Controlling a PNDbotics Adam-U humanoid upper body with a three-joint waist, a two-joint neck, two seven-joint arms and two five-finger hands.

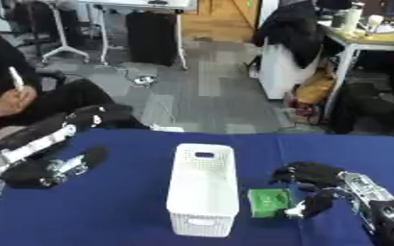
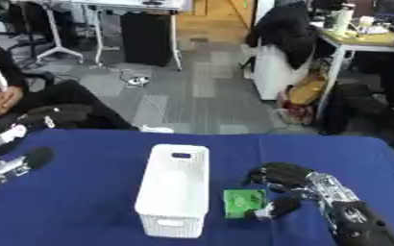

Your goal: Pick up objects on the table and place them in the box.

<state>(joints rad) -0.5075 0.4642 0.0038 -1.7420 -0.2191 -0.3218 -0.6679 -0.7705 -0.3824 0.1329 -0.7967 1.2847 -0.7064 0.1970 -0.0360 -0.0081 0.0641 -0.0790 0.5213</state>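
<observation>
White basket-style box [image 1: 203, 192] stands mid-table, long side running front to back, top open. Green object [image 1: 270, 201] sits just beside box's right wall, narrow gap between. Right hand [image 1: 314, 185] close around green object, fingers curved over its far side, thumb at its near right. Left hand [image 1: 53, 168] hovers above blue table [image 1: 108, 211], well left of box; open cloth between them

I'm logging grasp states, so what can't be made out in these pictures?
- Green object: its print is blurred in both views.
- Right hand: whether it touches the object is unclear.
- White box: its near wall hides part of the inside.
- Left hand: its fingers are blurred.
</observation>
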